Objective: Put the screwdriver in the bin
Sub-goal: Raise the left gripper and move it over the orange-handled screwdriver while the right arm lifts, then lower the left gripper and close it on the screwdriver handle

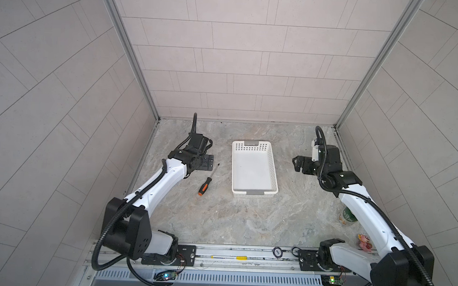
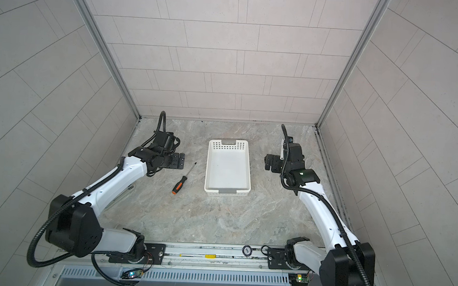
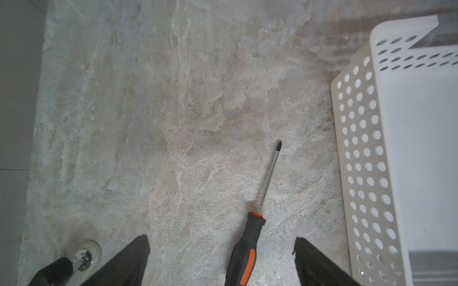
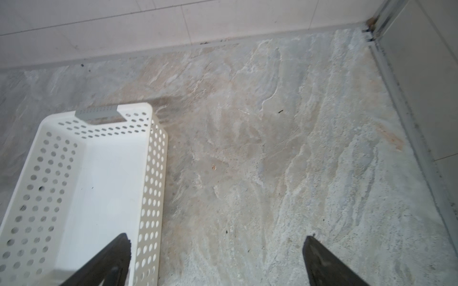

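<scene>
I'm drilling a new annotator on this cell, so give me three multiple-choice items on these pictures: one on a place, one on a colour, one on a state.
1. Where does the slim screwdriver with the thin metal shaft lie?
A) inside the shallow white perforated plastic bin
B) flat on the stone-patterned tabletop, left of the bin in both top views
C) leaning upright against the back wall

2. What colours is its handle?
A) blue and yellow
B) all red
C) black and orange

3. How is the left gripper?
A) open, holding nothing
B) shut on the screwdriver
C) shut on the bin's rim

Answers: B, a strip of tabletop shows between screwdriver and bin. C, plain in the left wrist view. A, its fingers stand wide apart, gripping nothing.
</scene>
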`<state>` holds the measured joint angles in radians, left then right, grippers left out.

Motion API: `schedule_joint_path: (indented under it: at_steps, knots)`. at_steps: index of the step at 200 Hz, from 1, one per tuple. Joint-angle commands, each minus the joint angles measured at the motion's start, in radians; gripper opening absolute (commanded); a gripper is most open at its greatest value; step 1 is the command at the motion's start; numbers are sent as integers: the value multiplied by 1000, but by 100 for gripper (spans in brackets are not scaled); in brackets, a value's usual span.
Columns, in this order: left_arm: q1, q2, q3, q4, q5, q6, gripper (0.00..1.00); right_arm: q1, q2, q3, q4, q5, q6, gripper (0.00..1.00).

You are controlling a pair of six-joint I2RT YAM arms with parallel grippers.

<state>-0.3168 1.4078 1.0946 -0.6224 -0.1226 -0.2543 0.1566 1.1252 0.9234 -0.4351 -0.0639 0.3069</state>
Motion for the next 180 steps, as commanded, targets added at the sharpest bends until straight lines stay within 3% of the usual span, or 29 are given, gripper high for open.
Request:
schedule_joint_path:
  at_steps: [1, 76, 140, 180]
  knots:
    - [-5, 8, -9, -38, 32, -66, 96, 3, -48, 8, -124, -30, -33, 100]
    - [-3, -10, -55, -116, 129, -122, 97, 2, -216, -118, -167, -29, -110, 100]
    - [-11, 72, -117, -20, 171, -155, 90, -19, -154, -125, -150, -105, -103, 100]
    - [-32, 144, -150, 50, 128, -167, 84, -35, -120, -104, -157, -113, -101, 100]
